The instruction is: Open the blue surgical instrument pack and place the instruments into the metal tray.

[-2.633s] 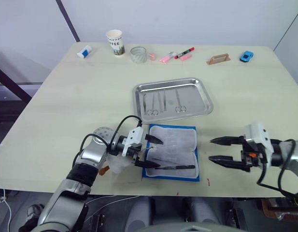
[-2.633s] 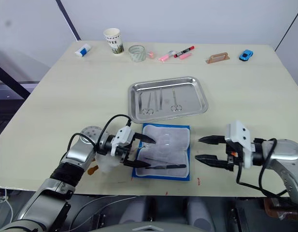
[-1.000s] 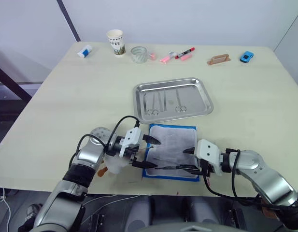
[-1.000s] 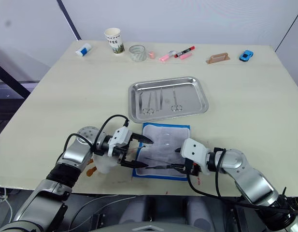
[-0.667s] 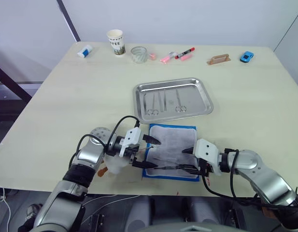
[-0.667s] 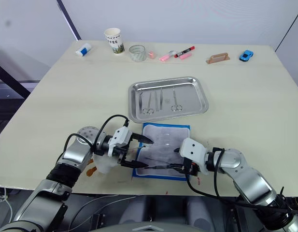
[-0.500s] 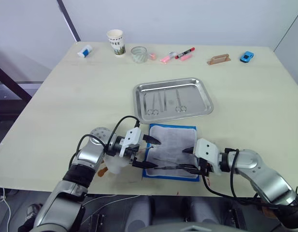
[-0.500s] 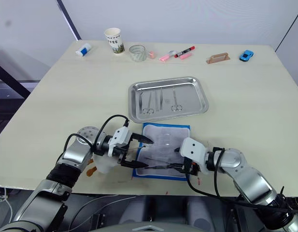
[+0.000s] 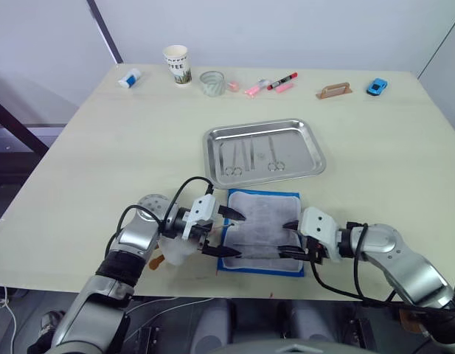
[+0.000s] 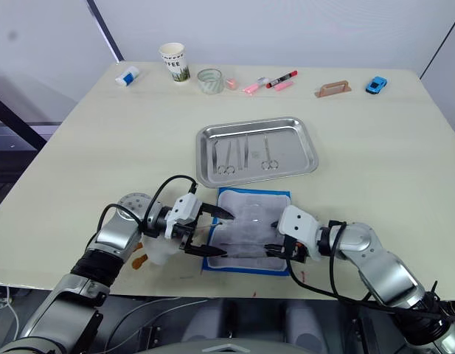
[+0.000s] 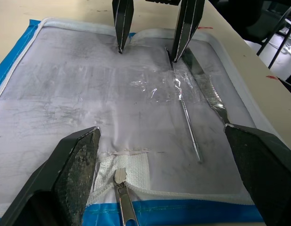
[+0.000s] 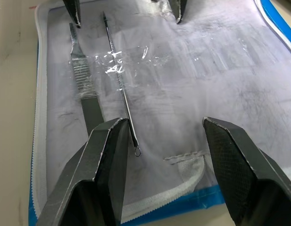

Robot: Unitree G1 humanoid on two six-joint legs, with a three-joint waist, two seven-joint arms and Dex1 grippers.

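**Two thin tools left in the open pack, both pincers spread over it**

The blue surgical instrument pack (image 9: 262,232) lies unfolded at the near edge of the worktop (image 9: 102,147), its pale lining up. The metal tray (image 9: 263,150) sits just beyond it, toward 12 o'clock, and already carries several instruments (image 9: 242,156). The left pincer (image 9: 226,231) stands wide at the pack's 9 o'clock edge and holds nothing. The right pincer (image 9: 292,240) is partly open and empty at the 3 o'clock edge, tips down close to the lining.

Two pieces remain on the near half: a flat scalpel handle (image 12: 84,89) and a needle-thin probe (image 12: 120,89) just beside it. Both look light, stiff and slick, and they lie flush on soft fabric, so a pinch from above may skid. The handle's ribbed stretch seems the safest place to grip; the probe probably needs taking near its middle, with the lining pressed down slightly.

The wrist views separate the two tools and show a crinkled clear film (image 11: 159,87) across them, likely a retaining sleeve. From the head views they barely show as a dark streak, but those views give the tray's position and the route to it.
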